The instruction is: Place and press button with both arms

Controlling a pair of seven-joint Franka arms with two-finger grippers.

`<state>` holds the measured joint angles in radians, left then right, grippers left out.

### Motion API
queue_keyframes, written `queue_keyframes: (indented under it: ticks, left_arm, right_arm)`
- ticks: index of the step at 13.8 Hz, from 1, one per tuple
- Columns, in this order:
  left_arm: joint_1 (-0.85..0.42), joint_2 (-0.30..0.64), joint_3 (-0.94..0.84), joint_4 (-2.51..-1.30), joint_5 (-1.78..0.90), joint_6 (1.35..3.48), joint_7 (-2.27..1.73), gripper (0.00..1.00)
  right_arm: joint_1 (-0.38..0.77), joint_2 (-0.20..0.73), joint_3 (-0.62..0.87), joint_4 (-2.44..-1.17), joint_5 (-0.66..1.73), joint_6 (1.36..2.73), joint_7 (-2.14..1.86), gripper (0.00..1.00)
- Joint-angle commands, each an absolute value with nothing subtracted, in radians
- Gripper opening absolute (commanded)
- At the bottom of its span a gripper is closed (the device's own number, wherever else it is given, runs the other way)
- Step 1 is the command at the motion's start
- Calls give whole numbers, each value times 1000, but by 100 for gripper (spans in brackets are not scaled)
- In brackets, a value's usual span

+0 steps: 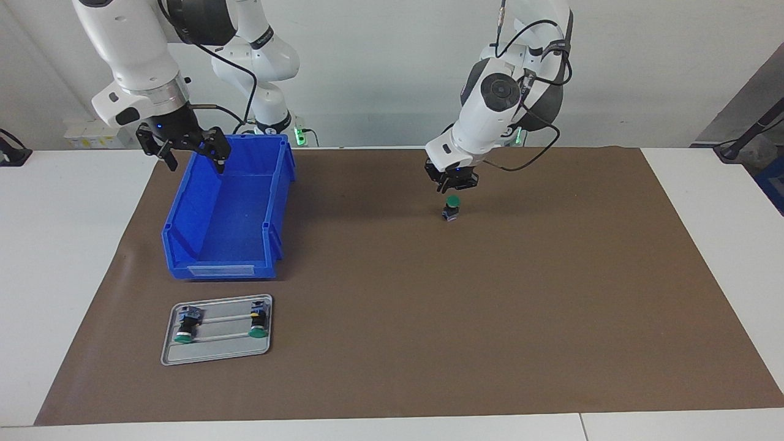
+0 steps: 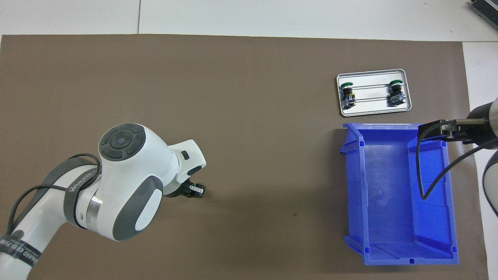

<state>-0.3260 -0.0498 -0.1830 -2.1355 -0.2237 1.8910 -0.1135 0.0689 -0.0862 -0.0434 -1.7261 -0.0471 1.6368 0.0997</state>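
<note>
The button (image 1: 452,208) stands upright on the brown mat, green cap up, roughly mid-table toward the left arm's end. My left gripper (image 1: 451,187) hangs directly over it, pointing down, shut, with its fingertips together some way above the cap; they do not touch it. In the overhead view the left arm's wrist hides the button, and only part of the left gripper (image 2: 195,189) shows. My right gripper (image 1: 193,150) waits open over the blue bin's end farther from the robots, holding nothing.
A blue bin (image 1: 280,196) (image 2: 360,186) sits toward the right arm's end. Farther from the robots lies a metal tray (image 1: 220,350) (image 2: 373,111) with two green-capped switches (image 1: 185,324) (image 1: 258,321) lying on it. A brown mat (image 1: 490,318) covers the table.
</note>
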Motion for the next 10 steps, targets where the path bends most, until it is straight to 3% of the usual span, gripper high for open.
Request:
queue_keyframes:
  ticks: [1, 4, 10]
  left_arm:
    - [-325, -94, -187, -2203, -207, 1972, -152, 0]
    - [-321, -94, -187, -2269, -209, 2138, -149, 0]
    - [-296, -94, -187, -2289, -207, 2157, -146, 0]
  right_arm:
    - [63, -117, -40, -1759, -34, 1654, 107, 100]
    - [64, -117, -40, -1759, -34, 1655, 106, 100]
    - [64, -115, -40, -1759, -34, 1655, 106, 100]
